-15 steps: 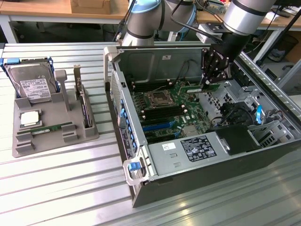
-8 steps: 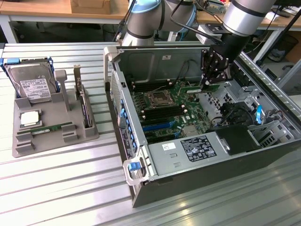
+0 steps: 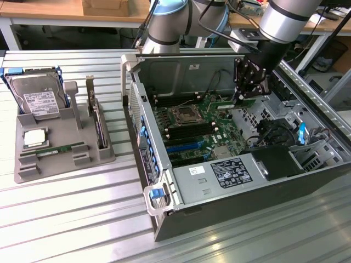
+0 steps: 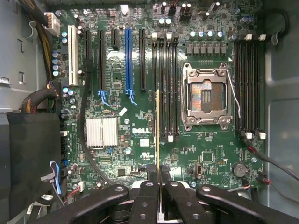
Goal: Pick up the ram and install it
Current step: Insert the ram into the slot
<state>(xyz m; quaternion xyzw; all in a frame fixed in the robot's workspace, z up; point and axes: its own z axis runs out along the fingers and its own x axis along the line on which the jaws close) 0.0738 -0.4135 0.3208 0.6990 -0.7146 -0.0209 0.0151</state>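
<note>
- Black gripper (image 4: 159, 173) fingers sit closest in the wrist view, pinching the ram (image 4: 158, 126), which shows edge-on as a thin yellowish strip.
- That strip runs along the bank of black memory slots (image 4: 168, 84) just beside the empty processor socket (image 4: 204, 95). Whether it touches a slot yet, I cannot tell.
- To my eye the pick-up is done and the install is the step in hand. The stick hangs inside the open computer case (image 3: 219, 183), low over the motherboard (image 4: 210, 158).
- Seating it, I judge, calls for the stick's edge held square over one free slot and a straight press down, with no tilt.
- At the exterior view's left, well apart from the case, the grey tray (image 3: 33, 171) rests on the table (image 3: 66, 219).
- It holds a hard drive (image 3: 35, 98), a square silver processor chip (image 3: 34, 137), an expansion card (image 3: 98, 123) standing in its groove, and a twin ram stick (image 3: 57, 149) standing on its long edge.
</note>
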